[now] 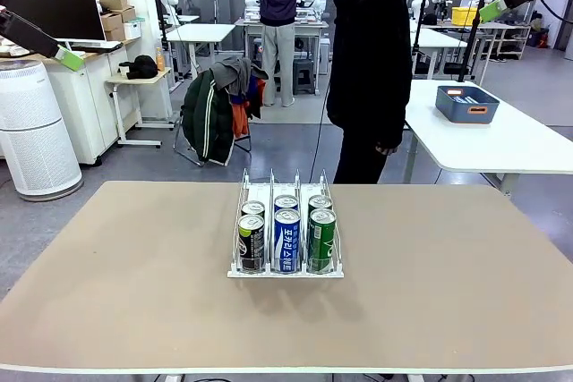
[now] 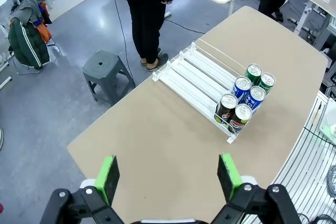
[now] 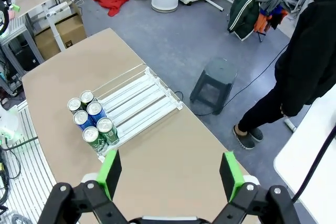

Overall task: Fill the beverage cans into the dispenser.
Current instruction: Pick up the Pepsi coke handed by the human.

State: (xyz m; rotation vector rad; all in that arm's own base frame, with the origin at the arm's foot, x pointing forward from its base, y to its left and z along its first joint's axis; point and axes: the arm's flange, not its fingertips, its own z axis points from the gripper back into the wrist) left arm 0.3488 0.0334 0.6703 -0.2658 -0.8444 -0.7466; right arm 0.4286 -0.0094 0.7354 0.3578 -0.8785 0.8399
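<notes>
**Open, empty, held high**

The left claw (image 2: pixel 168 176) and the right claw (image 3: pixel 169 176) both have their jaws spread and grip nothing. Well below and ahead of each, the dispenser (image 2: pixel 191 77) holds six beverage cans (image 2: pixel 242 100), two per lane, bunched at one end.

1. Under my left gripper (image 2: pixel 168 171), jaws wide and held high: bare table (image 2: pixel 157 140), free passage.
2. Ahead-right of it: dispenser (image 2: pixel 197 80). Six cans (image 2: pixel 242 86) block the lane ends nearest me; the lanes behind lie open between wire dividers.
3. Under my right gripper (image 3: pixel 168 171): bare table, with the cans ahead-left.
4. Beyond the dispenser: person (image 1: pixel 372 60) at the far edge, stool (image 2: pixel 105 69) on the floor.
</notes>
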